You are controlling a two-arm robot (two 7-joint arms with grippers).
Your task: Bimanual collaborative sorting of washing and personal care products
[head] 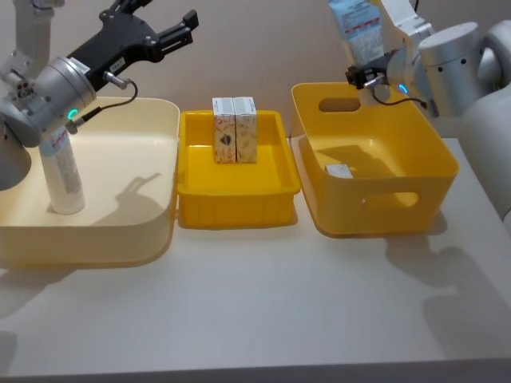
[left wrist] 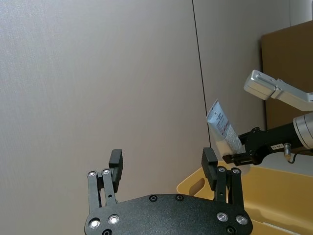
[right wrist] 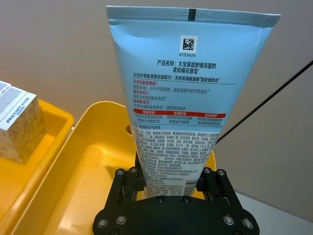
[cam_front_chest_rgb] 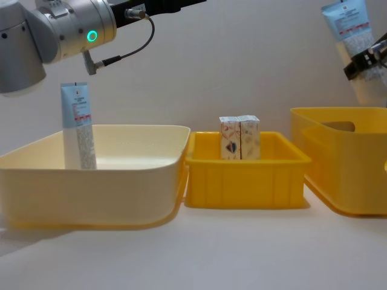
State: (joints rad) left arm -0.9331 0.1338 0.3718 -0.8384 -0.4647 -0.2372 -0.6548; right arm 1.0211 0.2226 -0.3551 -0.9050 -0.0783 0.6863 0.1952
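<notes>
Tube (right wrist: 186, 93) clamped upright in right claw (right wrist: 171, 183), cap end hidden; left claw (left wrist: 164, 166) wide, empty.

Left tool (left wrist: 164, 169) raised, fingers spread; right tool (right wrist: 168, 183) raised, clamped.

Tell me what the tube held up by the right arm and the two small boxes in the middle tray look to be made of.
Tube in the right pincer: likely soft plastic, satin sheen, flat crimped end. Boxes: probably printed cardboard, matte, with crisp folded edges.
</notes>
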